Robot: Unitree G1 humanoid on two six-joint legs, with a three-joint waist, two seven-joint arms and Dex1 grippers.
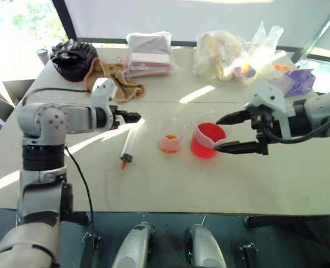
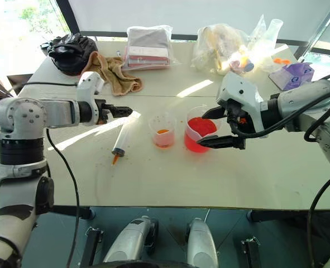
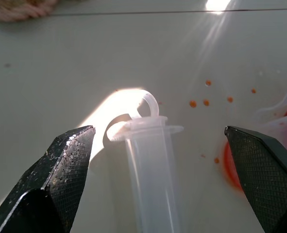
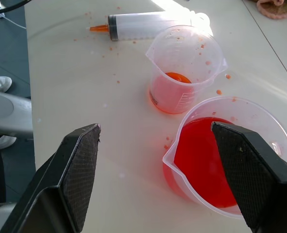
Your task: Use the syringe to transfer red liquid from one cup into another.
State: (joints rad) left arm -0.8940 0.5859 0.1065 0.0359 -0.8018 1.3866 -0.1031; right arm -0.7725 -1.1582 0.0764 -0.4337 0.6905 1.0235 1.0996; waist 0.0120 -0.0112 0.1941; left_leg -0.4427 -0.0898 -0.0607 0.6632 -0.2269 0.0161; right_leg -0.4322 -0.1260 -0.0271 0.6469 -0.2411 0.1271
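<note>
Two clear containers are standing side by side on the table [image 1: 170,184]: a spouted beaker [image 1: 208,140] holding deep red liquid [image 4: 204,158], and a smaller cup [image 1: 171,135] holding a thin orange-red layer. Right gripper [image 1: 225,133], jaws apart, is straddling the beaker without gripping. Syringe [image 1: 129,145] is lying flat beside the cup, its contents hard to make out. Left gripper [image 1: 134,118], jaws apart, is hovering at its plunger end.

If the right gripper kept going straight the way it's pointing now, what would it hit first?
Most likely the larger beaker: the right gripper is open and aimed at it, one finger already beside its rim. Depth is uncertain.
</note>
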